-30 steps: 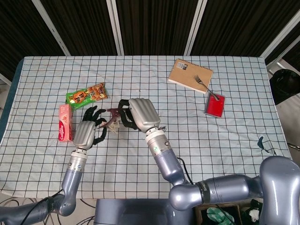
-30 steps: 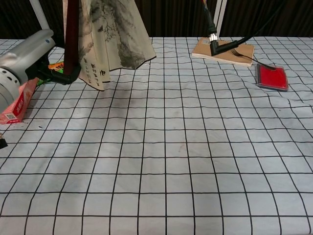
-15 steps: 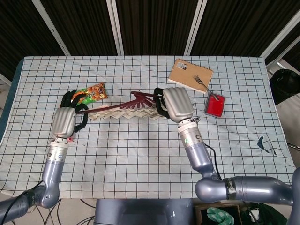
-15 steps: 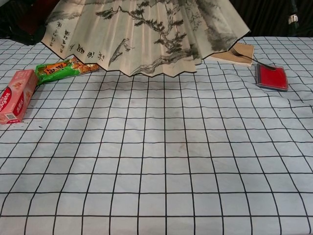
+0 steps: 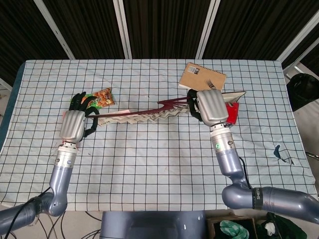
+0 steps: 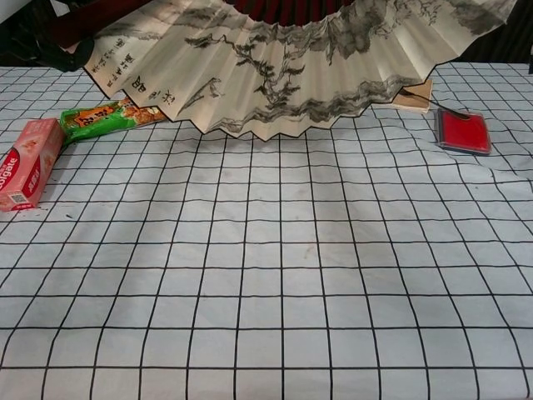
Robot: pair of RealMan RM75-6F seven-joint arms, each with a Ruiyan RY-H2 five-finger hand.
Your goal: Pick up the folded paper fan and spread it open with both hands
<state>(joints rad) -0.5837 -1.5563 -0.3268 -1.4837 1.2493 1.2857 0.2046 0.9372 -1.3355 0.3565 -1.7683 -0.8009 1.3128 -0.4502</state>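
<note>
The desk [image 5: 149, 164], covered in a white cloth with a black grid, carried several small items. Above it the paper fan [image 6: 283, 67] was held spread wide between the two hands, its pleated leaf painted with ink trees and calligraphy and hanging clear of the cloth in the chest view; from the head view it showed edge-on as a long zigzag strip [image 5: 144, 115] with dark red ribs. The left hand [image 5: 75, 123] had its fingers partly open around the fan's left end, and the right hand [image 5: 212, 105] grasped the right end with its fingers curled over the ribs. A tan notebook [image 5: 202, 78] lay behind the right hand with a fork [image 5: 213, 85] on it, just beside a red box [image 6: 462, 131]. Near the left hand lay a green snack packet [image 6: 108, 118] and a pink toothpaste box [image 6: 27, 162].
</note>
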